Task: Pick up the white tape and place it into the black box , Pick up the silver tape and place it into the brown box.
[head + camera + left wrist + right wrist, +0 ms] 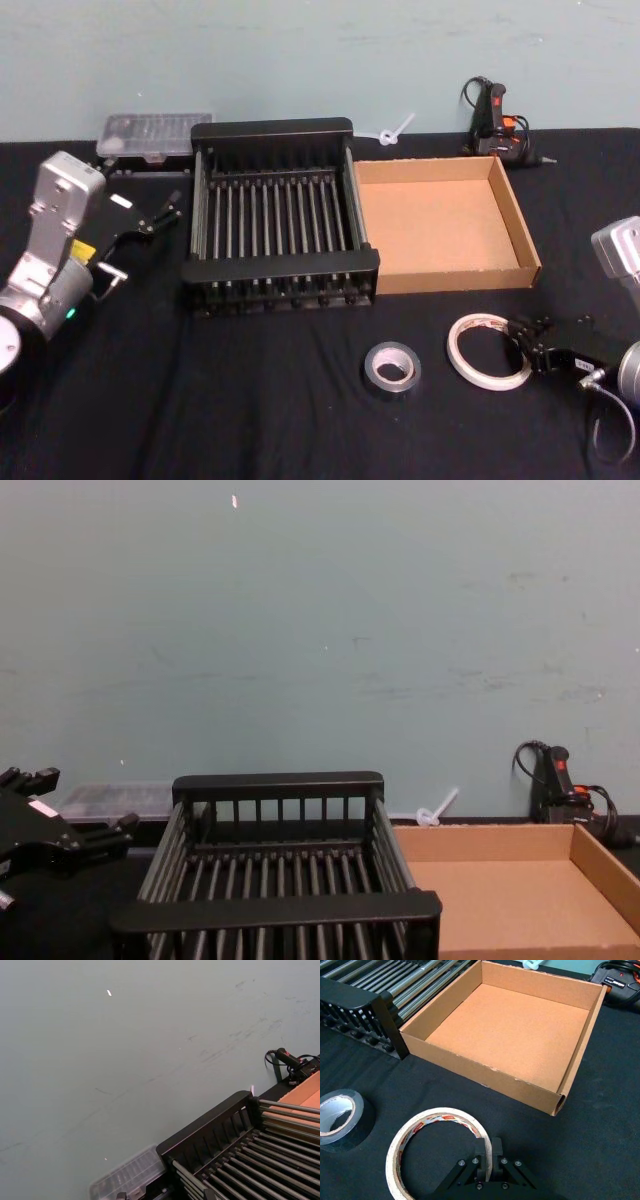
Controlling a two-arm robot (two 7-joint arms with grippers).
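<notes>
The white tape [487, 350] lies flat on the black cloth in front of the brown box [520, 225]. My right gripper [525, 338] is shut on its near-right rim; in the right wrist view the fingers [496, 1149] pinch the white tape [440, 1114] wall, one inside the ring and one outside. The silver tape [392, 368] rests just left of it, and the right wrist view also catches the silver tape [340, 1120]. The black box [270, 285] stands empty beside the brown box [475, 1067]. My left gripper [158, 213] hovers open, left of the crate.
A clear plastic case [155, 135] lies behind the crate's left corner. A black glue gun [495, 120] with its cord stands behind the brown box. A white cable tie [393, 132] lies at the back edge. The teal wall closes off the table's rear.
</notes>
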